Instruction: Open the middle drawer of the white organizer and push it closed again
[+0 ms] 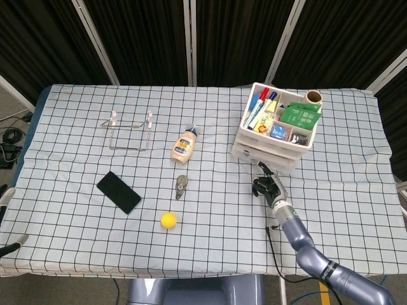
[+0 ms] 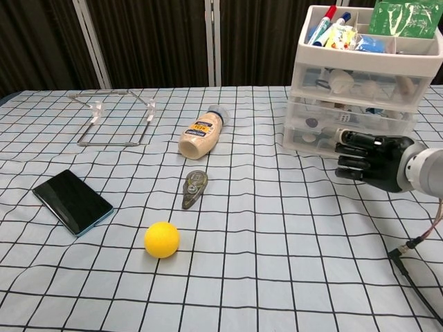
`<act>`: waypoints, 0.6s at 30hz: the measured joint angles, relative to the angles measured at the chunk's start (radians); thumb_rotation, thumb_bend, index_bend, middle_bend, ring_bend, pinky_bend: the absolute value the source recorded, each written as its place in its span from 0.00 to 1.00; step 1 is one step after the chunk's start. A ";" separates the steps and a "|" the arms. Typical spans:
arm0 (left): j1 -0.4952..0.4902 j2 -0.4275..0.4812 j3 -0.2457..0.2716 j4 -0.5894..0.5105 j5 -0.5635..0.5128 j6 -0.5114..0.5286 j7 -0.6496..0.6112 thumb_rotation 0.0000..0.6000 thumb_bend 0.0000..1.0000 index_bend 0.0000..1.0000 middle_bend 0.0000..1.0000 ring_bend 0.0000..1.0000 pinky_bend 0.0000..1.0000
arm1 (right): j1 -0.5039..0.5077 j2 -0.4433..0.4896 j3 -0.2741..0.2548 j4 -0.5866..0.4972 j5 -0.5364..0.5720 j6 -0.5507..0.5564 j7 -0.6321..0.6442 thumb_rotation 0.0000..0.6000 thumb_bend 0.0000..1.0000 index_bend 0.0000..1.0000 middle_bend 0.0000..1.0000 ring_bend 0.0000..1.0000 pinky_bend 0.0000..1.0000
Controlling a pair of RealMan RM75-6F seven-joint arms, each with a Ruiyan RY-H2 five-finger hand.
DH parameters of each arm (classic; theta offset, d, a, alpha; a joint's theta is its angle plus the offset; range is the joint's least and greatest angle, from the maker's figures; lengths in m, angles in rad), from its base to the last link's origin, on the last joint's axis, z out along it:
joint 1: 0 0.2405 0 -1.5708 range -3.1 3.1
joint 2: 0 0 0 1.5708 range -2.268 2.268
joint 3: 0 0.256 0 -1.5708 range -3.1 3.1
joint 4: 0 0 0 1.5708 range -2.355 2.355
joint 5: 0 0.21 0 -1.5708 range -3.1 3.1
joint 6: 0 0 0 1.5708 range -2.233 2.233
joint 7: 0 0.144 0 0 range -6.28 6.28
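The right hand [image 2: 370, 160], dark fingers [image 2: 349, 149] curled and grasping nothing I can see, sits just before the white plastic three-drawer organizer [image 2: 353, 90].

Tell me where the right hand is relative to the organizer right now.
In both views the right hand is at the table's right side, directly in front of the white organizer, fingers up by its lower drawers.
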 measured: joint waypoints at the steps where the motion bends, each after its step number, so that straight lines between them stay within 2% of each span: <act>1: 0.000 0.000 0.000 0.000 0.000 0.000 0.000 1.00 0.09 0.00 0.00 0.00 0.00 | -0.006 0.003 -0.003 -0.009 -0.012 0.003 0.001 1.00 0.55 0.30 1.00 0.99 0.84; 10: 0.002 0.000 0.003 -0.001 0.008 0.005 0.003 1.00 0.09 0.00 0.00 0.00 0.00 | -0.061 0.011 -0.053 -0.062 -0.112 0.086 -0.008 1.00 0.51 0.19 0.94 0.94 0.78; 15: 0.004 0.000 0.006 -0.001 0.017 0.011 0.006 1.00 0.09 0.00 0.00 0.00 0.00 | -0.085 0.016 -0.087 -0.092 -0.181 0.141 -0.030 1.00 0.50 0.18 0.92 0.92 0.77; 18: 0.008 -0.001 0.008 -0.002 0.027 0.022 0.008 1.00 0.09 0.00 0.00 0.00 0.00 | -0.098 0.024 -0.118 -0.115 -0.259 0.196 -0.073 1.00 0.45 0.18 0.90 0.90 0.75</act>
